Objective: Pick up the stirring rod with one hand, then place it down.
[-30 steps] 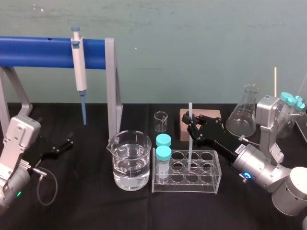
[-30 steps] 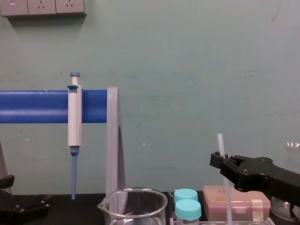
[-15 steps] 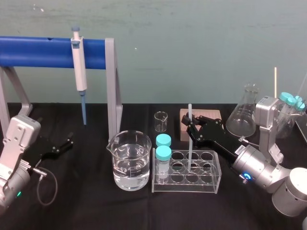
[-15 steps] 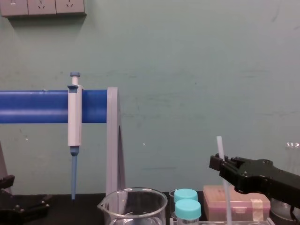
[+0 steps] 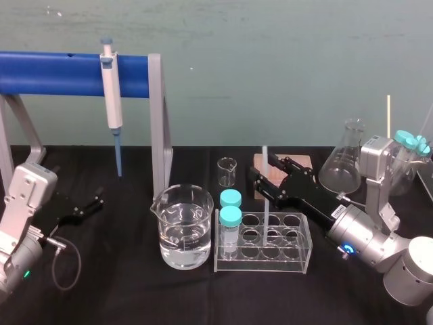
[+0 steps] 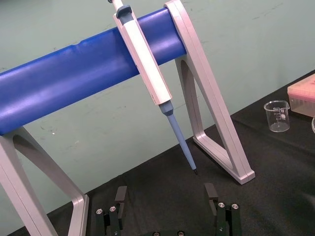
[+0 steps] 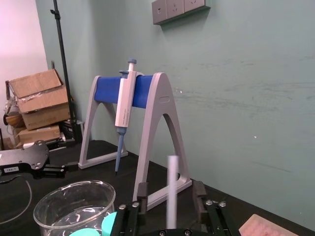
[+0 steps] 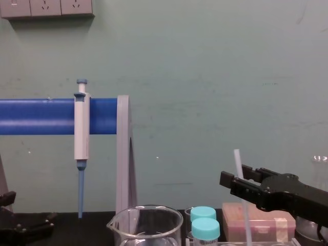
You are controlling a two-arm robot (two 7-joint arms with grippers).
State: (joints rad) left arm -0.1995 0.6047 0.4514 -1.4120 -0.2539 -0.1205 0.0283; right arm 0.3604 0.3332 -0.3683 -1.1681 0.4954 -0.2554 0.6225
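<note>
**The right gripper [image 5: 264,172] lets go of the stirring rod [image 5: 265,157]**
Its jaws, clamped a moment ago, now stand apart, the rod upright between them with its foot in the tube rack [image 5: 298,254] below: placing looks done. The left gripper [image 5: 84,205] idles far off, jaws apart.

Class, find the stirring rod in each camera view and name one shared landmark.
Head view: stirring rod upright in the rack, right of centre.
Chest view: rod, lower right.
Right wrist view: rod between the right end effector's fingers.
Left wrist view: faces the pipette instead.
Shared landmark: pipette.
</note>
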